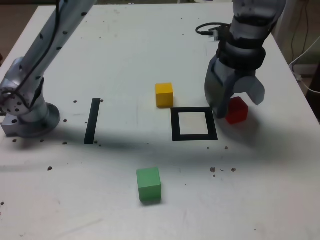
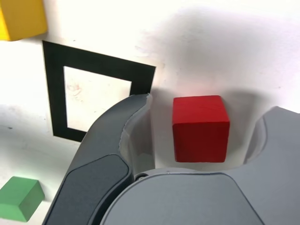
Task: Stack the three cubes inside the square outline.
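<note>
The red cube (image 1: pixel 236 110) (image 2: pixel 200 127) rests on the table just to the exterior view's right of the square outline (image 1: pixel 194 124) (image 2: pixel 93 93). My gripper (image 1: pixel 235 105) (image 2: pixel 201 119) is lowered around it, open, with a finger on each side and a gap showing between the cube and both fingers. The yellow cube (image 1: pixel 164 94) (image 2: pixel 21 18) sits just beyond the outline's far left corner in the exterior view. Nearer the front edge lies the green cube (image 1: pixel 149 184) (image 2: pixel 19 198), alone. Nothing stands inside the outline.
A straight black tape strip (image 1: pixel 92 120) lies at the exterior view's left of the outline. The arm's grey base (image 1: pixel 25 112) stands at the far left of the white table (image 1: pixel 125 55). Cables (image 1: pixel 305 55) hang off the right edge.
</note>
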{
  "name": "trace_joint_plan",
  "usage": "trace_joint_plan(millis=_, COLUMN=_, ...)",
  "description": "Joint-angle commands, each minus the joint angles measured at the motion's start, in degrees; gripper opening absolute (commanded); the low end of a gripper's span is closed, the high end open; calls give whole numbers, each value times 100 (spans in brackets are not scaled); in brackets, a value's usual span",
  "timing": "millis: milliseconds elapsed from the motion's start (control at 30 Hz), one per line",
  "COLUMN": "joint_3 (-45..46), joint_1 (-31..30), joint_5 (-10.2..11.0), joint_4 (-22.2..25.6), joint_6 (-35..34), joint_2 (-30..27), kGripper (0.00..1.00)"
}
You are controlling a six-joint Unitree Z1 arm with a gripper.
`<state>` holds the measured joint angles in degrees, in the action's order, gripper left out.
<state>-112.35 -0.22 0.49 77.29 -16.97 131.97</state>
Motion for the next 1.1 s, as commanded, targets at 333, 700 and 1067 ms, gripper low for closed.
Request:
trace_joint_plan(millis=333, joint_3=91, joint_1=4, joint_5=-123, joint_4=-224, joint_6=45, joint_2=75, kGripper=54)
trace_joint_plan(millis=700, joint_3=153, joint_1=13, joint_5=-120, joint_4=-293, joint_6=53, joint_2=-88, kGripper=43)
trace_joint_plan(millis=1067, joint_3=704, joint_1=3, joint_5=20, joint_4=-302, joint_6=122, joint_2=-925, kGripper=35)
